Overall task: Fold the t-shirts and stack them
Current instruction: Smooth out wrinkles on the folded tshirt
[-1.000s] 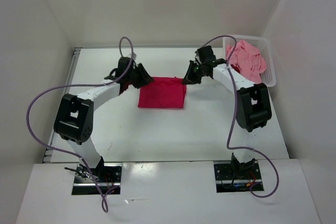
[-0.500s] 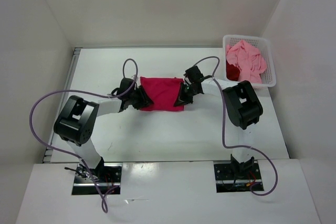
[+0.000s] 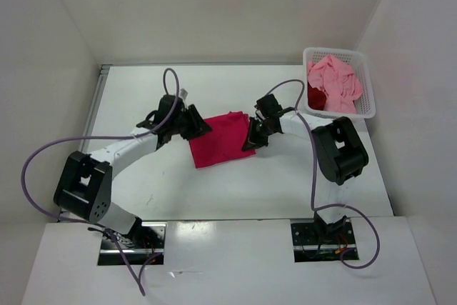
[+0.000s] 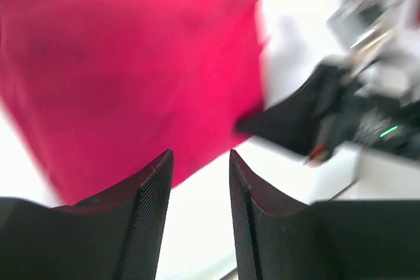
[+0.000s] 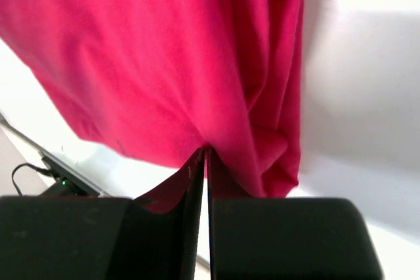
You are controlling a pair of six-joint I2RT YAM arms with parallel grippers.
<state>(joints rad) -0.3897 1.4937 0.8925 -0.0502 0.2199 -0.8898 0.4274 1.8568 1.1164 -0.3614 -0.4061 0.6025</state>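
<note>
Black right gripper (image 5: 205, 152): jaws were all but together, pressing on the right edge of the magenta-red t-shirt (image 3: 221, 137).
Black left gripper (image 4: 200, 155): jaws stood partway apart with nothing between them, tips at the same shirt's left edge.
Magenta-red t-shirt, place: it lay folded as a skewed rectangle between the two grippers, mid-table and nearer the far edge.
White mesh basket (image 3: 368, 105): it sat in the far right corner of the table (image 3: 214, 191).
Basket contents: a salmon pink t-shirt (image 3: 334, 80) was crumpled and heaped above the rim; a dark crimson t-shirt (image 3: 315, 96) showed beneath it at the left side.
</note>
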